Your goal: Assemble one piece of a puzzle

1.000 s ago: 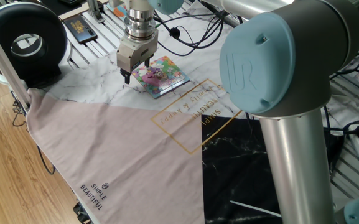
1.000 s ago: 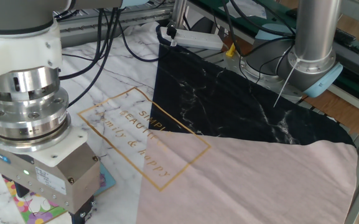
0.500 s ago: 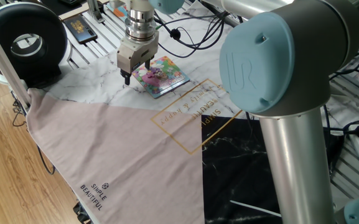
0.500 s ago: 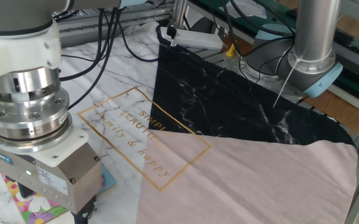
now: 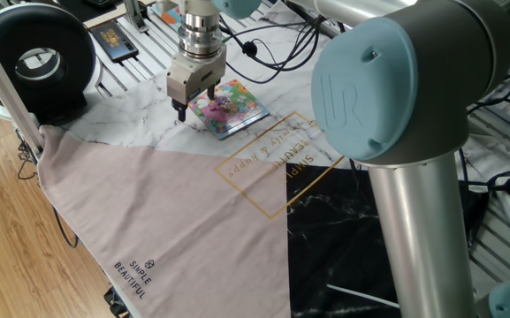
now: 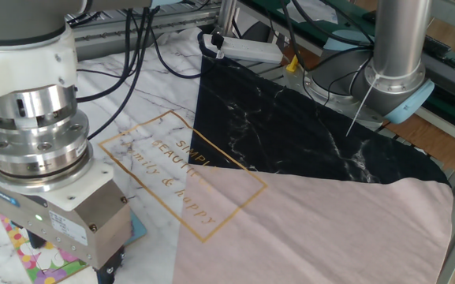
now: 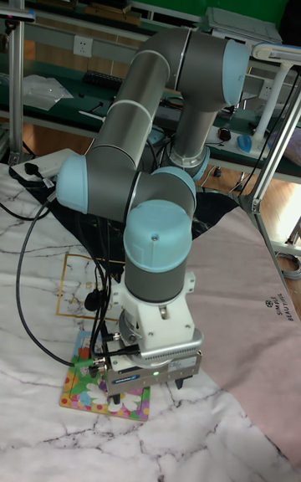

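Speaker-like black disc (image 5: 38, 60) is sitting at the far left of one fixed view, well apart from the work. Next to the right, the end effector (image 5: 193, 107) is hanging over the near-left edge of the puzzle (image 5: 228, 107), its dark fingers (image 5: 181, 109) pointing down and standing wide apart; they are not pinching the piece, but where it is I cannot tell, since the tiny purple piece itself is not showing in any view. The puzzle is lying flat on the marble-patterned cloth (image 5: 131, 106) covering the tabletop, just left of the gold lettered frame (image 5: 277, 159). In the other fixed view the end effector's body is blocking most of the board, leaving only a flowered corner (image 6: 22, 248) visible.

Judging by the pose, nothing is being placed yet, with the fingers low over the board. The next move is probably calling for a small, sideways shift further over the puzzle, with the fingers still open and empty.
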Motion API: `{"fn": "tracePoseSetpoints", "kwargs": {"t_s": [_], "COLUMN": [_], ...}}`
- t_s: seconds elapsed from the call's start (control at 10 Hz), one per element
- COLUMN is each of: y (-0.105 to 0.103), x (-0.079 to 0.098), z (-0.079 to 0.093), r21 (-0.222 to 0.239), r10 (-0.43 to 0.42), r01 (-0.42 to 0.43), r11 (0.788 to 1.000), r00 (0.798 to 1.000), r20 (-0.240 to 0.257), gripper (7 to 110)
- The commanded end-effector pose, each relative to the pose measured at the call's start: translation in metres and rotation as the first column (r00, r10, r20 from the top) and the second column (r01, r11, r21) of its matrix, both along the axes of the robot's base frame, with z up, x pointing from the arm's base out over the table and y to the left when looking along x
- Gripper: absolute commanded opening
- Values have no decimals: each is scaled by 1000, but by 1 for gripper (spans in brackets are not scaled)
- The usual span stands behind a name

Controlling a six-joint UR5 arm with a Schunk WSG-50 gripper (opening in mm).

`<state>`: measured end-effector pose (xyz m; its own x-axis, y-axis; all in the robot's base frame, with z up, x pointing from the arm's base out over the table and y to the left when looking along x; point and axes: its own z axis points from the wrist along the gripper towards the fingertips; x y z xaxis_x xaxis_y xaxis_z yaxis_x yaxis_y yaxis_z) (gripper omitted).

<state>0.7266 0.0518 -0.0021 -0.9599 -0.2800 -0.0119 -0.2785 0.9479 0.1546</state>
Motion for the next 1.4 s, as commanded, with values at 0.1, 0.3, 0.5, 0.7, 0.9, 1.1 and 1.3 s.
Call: {"fn": "tracePoseSetpoints", "kwargs": {"t_s": [0.1,0.3,0.5,0.7,0.9,1.1,1.3], "y": [1,2,-9,-15,-21,-27,-27], "x": [-2,-1,1,-4,-12,-17,-18], "z": [2,2,4,4,0,1,0], "r21": [12,12,-41,-49,-48,-56,-51], "r10": [-14,-14,4,10,16,18,16], "r01": [14,14,-4,-11,-17,-19,-17], "r11": [1000,1000,999,999,999,998,999], "r00": [1000,1000,1000,1000,1000,1000,1000], "r20": [-10,-8,-1,-8,-17,-21,-21], "gripper": [88,88,88,88,88,88,88]}}
